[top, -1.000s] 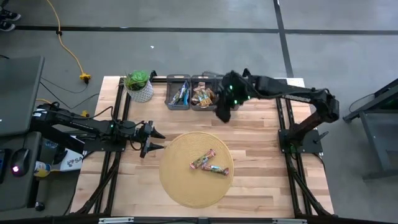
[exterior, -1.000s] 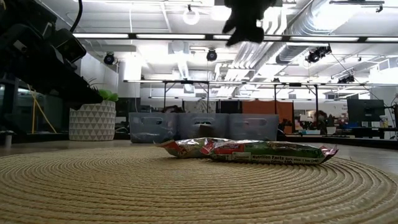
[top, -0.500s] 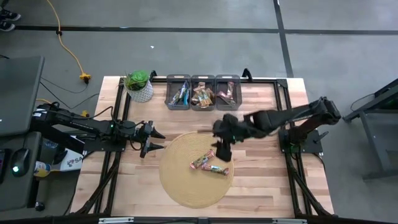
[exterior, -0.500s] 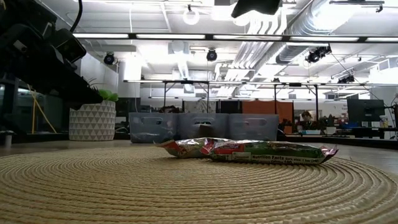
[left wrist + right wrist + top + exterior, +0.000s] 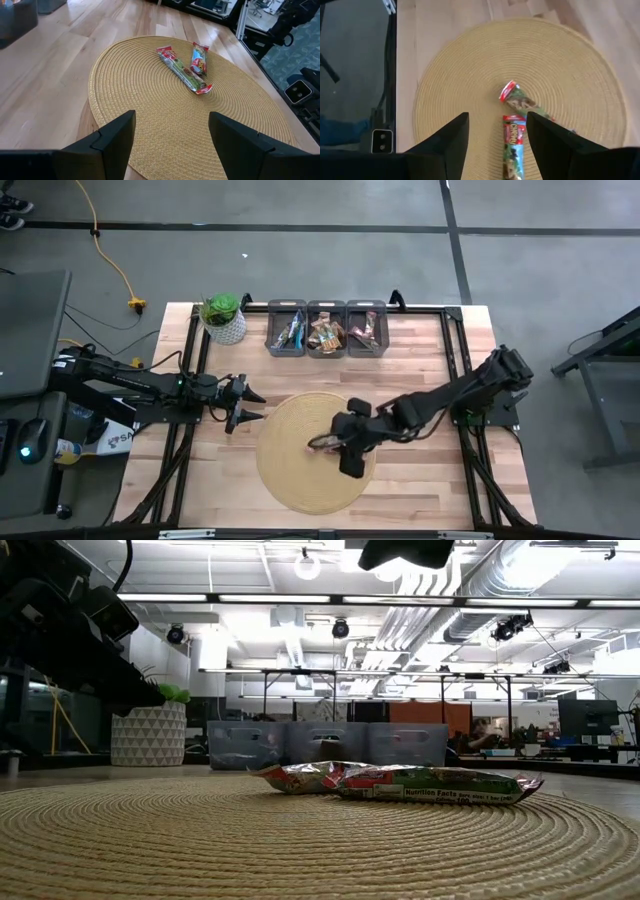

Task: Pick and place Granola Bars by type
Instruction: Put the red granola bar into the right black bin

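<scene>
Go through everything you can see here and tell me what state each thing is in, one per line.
Left gripper: open, empty, waiting beside the mat.
Right gripper: open, empty, above the two bars.
Two granola bars: lying flat on the mat, touching at one end.
Woven mat: flat on the table.
Three grey bins: each holds bars.
Potted plant: upright.

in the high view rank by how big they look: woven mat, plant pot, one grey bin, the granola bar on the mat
1. woven mat, clearly largest
2. plant pot and middle grey bin: look about alike, so no ranking between them
3. granola bar, smallest, though partly covered by the right claw
</scene>
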Controlling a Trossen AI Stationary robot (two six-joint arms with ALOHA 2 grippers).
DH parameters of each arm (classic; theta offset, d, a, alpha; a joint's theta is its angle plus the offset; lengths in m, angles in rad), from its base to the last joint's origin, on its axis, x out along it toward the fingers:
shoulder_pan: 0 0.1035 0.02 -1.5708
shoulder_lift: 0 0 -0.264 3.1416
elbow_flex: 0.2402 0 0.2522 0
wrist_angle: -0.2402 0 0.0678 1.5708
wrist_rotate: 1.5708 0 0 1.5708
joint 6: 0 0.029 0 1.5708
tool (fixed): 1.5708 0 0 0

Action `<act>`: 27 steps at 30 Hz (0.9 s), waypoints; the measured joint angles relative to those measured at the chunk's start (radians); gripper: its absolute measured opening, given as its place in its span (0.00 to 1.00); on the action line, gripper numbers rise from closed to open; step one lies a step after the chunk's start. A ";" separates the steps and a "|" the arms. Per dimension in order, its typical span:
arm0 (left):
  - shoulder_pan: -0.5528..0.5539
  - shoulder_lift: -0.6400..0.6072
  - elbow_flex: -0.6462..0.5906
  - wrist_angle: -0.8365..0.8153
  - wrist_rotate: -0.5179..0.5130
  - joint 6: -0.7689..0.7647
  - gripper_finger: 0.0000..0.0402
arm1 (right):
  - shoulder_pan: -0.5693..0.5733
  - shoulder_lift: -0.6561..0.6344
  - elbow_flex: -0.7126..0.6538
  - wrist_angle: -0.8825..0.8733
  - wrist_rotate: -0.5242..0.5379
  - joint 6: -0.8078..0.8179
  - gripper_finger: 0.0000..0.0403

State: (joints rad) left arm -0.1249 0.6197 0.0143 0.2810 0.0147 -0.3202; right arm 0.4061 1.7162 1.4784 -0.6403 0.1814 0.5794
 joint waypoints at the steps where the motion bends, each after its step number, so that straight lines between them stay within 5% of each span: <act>1: 0.000 0.000 0.000 0.000 0.000 0.000 0.62 | 0.006 0.009 0.000 0.011 0.000 0.000 0.46; 27: 0.000 0.000 0.000 0.000 0.000 0.000 0.62 | 0.022 0.155 0.000 0.108 -0.046 0.004 0.46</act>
State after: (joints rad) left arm -0.1249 0.6197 0.0143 0.2806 0.0151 -0.3202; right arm 0.4279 1.8716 1.4780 -0.5318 0.1351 0.5830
